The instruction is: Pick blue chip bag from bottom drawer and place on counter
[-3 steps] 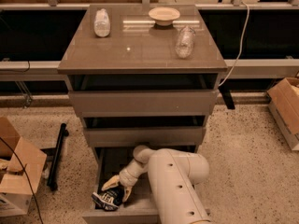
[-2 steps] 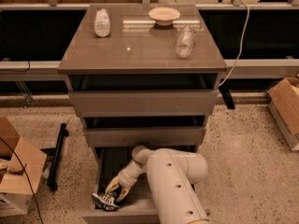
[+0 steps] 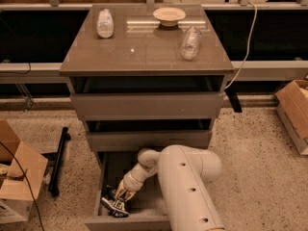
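Crumpled navy-blue foil chip bag [image 3: 114,207] lies front-left in the open grey-brown bottom drawer [image 3: 126,223], the cream two-finger gripper [image 3: 123,195] right on it, grip impossible to tell: clamp firmly before lifting straight toward the glossy counter [image 3: 144,52].

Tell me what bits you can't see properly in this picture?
Camera view only:
1. Blue chip bag: partly covered by the gripper, down in the bottom drawer; lettering too small.
2. Bottom drawer's right side: hidden behind the robot arm.
3. Upper drawers' insides: too dark.
4. Arm's base: cut off at the bottom edge.
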{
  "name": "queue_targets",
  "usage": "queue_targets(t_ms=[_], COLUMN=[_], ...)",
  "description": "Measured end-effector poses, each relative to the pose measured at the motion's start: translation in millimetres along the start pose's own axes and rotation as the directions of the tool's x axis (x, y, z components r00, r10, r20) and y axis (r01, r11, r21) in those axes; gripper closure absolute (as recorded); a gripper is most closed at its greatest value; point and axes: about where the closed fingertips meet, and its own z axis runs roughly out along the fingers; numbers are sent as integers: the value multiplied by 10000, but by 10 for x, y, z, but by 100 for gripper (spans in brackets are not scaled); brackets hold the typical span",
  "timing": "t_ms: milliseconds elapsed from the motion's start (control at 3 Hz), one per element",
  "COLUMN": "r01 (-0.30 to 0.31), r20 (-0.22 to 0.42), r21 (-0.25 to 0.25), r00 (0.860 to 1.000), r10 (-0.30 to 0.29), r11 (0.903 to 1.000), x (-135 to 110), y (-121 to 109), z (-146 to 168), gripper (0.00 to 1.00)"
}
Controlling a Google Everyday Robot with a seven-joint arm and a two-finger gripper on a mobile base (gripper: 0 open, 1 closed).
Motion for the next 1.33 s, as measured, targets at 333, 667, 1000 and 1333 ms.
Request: queue_targets(t_ms=[333, 667, 1000, 1333], r01=[354, 1198, 2385, 3994], r20=[895, 1898, 2154, 2443], r21=[-9, -139, 74, 785], r00=[9954, 9751, 9480, 8806], r10=[-352, -1151, -2344, -4061], r11=[9994, 9927, 9711, 9134], x=[262, 594, 1207, 2111], y=[-6, -112, -400, -744], z=[-378, -925, -1472, -2364], gripper=[100, 100, 100, 100])
